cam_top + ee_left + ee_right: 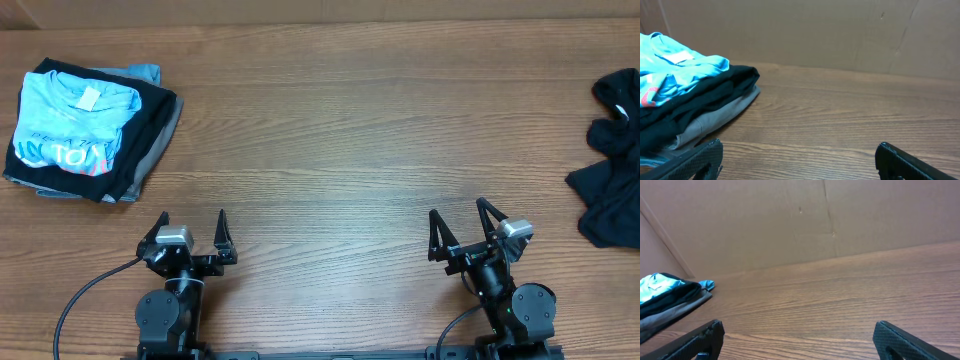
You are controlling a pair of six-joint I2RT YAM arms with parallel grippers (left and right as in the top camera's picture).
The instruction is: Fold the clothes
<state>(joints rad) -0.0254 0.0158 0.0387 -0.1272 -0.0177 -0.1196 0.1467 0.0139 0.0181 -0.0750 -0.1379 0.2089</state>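
Black T-shirt [612,160]: crumpled, at right edge of desk [350,130]. Right end effector [458,210]: I see it nearest T-shirt, jaws wide, empty. Left end effector [192,215]: farther from T-shirt, wide, empty. Folded stack [85,130]: farthest from T-shirt.

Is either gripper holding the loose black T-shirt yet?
No, the left gripper and right gripper stand open and empty, and the black T-shirt lies crumpled off to the right.

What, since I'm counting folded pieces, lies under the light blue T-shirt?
A folded black garment sits directly beneath the T-shirt, with a grey garment below that. Anything further down is covered.
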